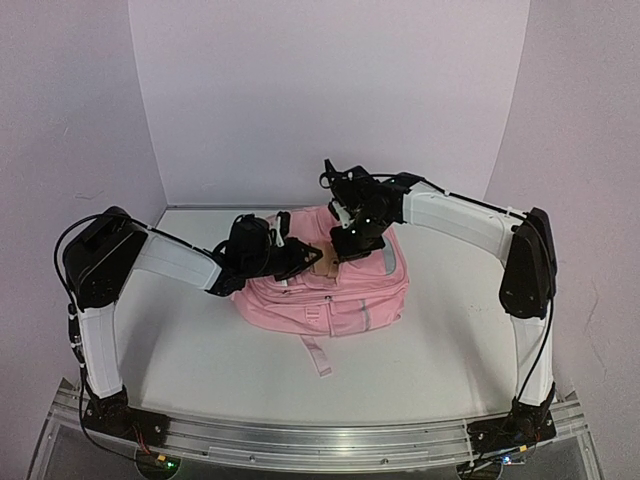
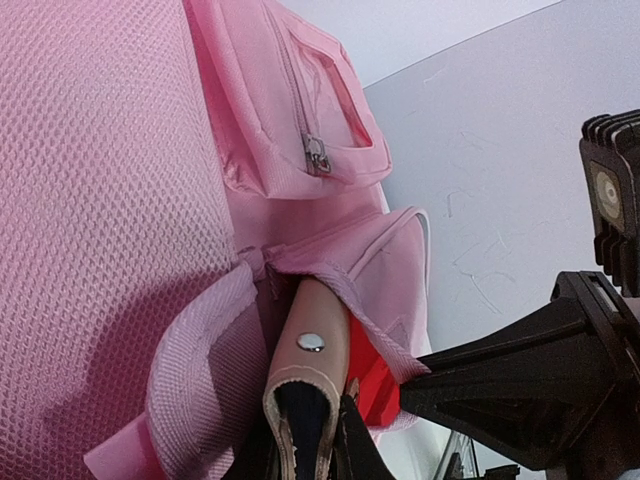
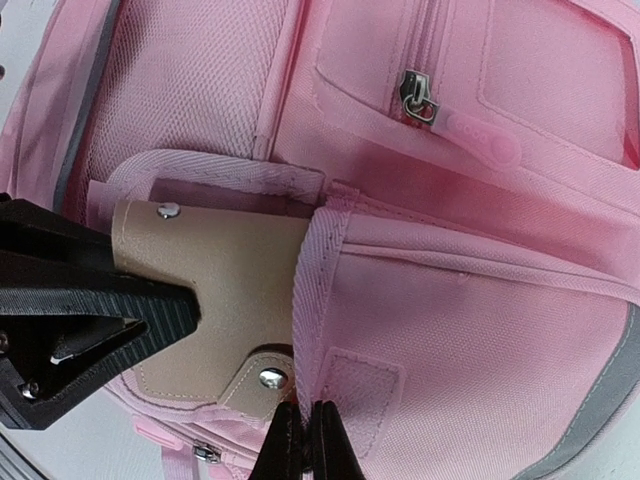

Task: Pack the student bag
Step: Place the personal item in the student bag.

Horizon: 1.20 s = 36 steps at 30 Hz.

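Packing underway: tan case (image 3: pixel 230 290) abt halfway into outer pocket (image 3: pixel 450 330) of student bag (image 1: pixel 340 300); L gripper (image 1: pixel 302 258) clamps it, R gripper (image 3: pixel 303 440) pinches pocket hem (image 3: pixel 310 300). Final push prob. left.

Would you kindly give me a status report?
Left pincer shut on tan case, half inside student bag pocket. Right pincer pinching pocket rim. Nothing blocking.

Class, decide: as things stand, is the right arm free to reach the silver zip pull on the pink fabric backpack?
Probably not yet: its end effector pinches a pocket edge of the backpack; nothing covers the zip pull.
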Available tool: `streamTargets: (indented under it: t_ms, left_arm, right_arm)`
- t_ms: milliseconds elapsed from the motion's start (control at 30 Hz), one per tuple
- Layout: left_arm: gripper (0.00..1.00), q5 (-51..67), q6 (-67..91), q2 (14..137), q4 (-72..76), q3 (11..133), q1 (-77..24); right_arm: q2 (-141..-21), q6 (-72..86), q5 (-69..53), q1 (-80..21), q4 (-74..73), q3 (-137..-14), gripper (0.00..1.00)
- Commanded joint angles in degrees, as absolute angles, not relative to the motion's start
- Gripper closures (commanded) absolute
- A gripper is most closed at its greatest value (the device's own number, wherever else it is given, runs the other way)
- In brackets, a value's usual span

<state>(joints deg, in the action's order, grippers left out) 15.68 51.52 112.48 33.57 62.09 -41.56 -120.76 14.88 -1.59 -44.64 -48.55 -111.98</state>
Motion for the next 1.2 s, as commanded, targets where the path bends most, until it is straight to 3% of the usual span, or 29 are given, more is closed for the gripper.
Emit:
streamTargets:
  t_ms: [0,433,867,1067,1167]
  left_arm:
    - [1.00,4.8,46.8,114.6,25.9,66.6,-38.8]
    - [1.00,2.7,45.5,119.5,29.9,69.7,-40.8]
    - [1.00,6.6,62.5,121.4,58.3,60.7,-43.5]
    - [1.00,8.2,58.3,120.3,54.3,62.0,-44.8]
    - [1.00,3.3,43.4,117.3,38.9,67.7,-49.1]
  right_arm:
    - [-116.6,14.4,-14.7,-47.4,-50.1,-113.9,1.00]
    - [-119.5,13.5,-19.0,-47.3,-52.8,-118.4,1.00]
    - [-121.4,15.2,-20.4,-47.4,-52.6,-119.6,1.00]
    - [-121.5,14.8,-19.7,-47.3,-52.6,-121.3,1.00]
    - [-121.7,15.3,-21.9,-47.3,-52.6,-121.2,1.00]
